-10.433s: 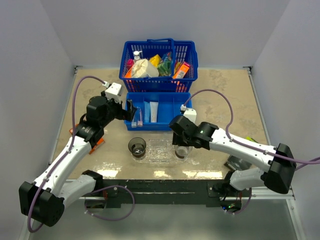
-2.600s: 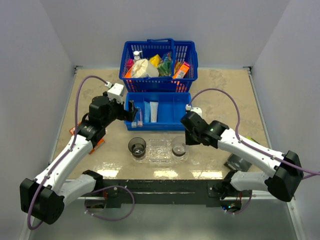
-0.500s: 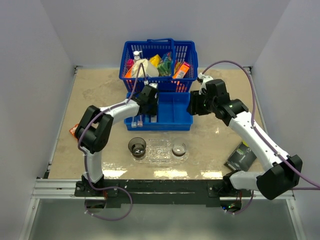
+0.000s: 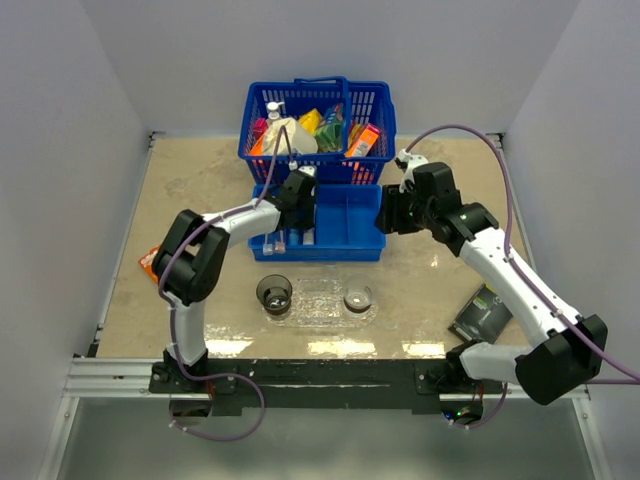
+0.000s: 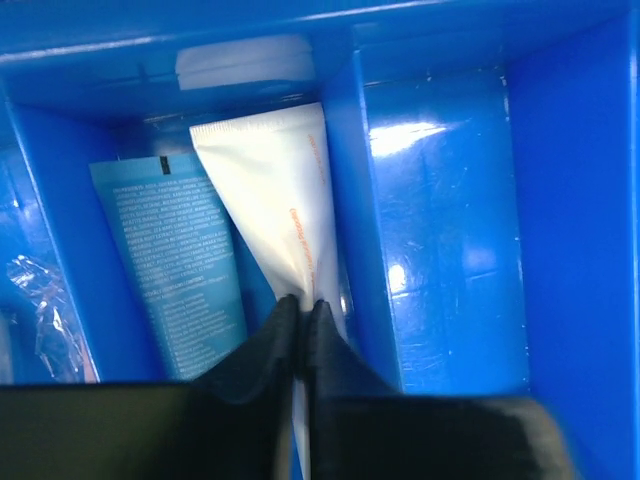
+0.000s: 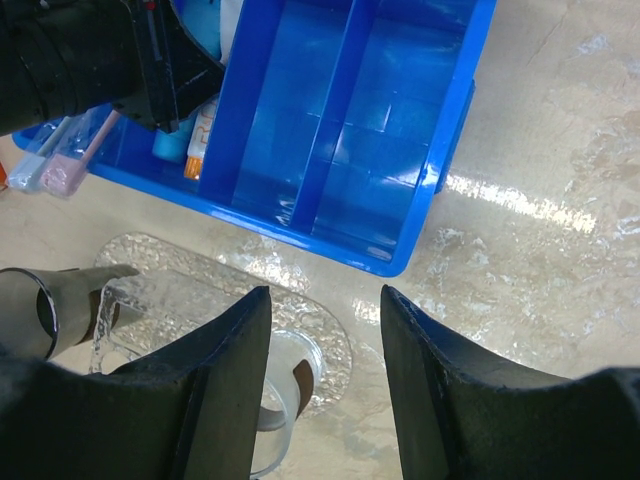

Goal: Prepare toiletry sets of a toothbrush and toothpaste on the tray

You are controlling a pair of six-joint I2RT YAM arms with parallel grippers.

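Note:
My left gripper (image 5: 300,312) reaches into the blue divided bin (image 4: 345,215) and is shut on the edge of a white toothpaste tube (image 5: 280,210). A pale blue toothpaste tube (image 5: 170,260) lies beside it on the left. The toothbrushes (image 4: 276,240), pink-ended in clear wrap, lie in the bin's left compartment. The clear bumpy tray (image 4: 318,300) sits nearer, with a smoky cup (image 4: 274,292) at its left end and another cup (image 4: 357,298) on the right. My right gripper (image 6: 322,295) is open and holds nothing, hovering by the bin's right end.
A blue handled basket (image 4: 318,120) of assorted packets and a pump bottle stands behind the bin. A dark packet (image 4: 482,312) lies at the right near the front. An orange item (image 4: 148,262) lies at the left.
My left gripper's fingers have closed onto the white tube inside the bin. The right arm has lifted and moved away from the right cup.

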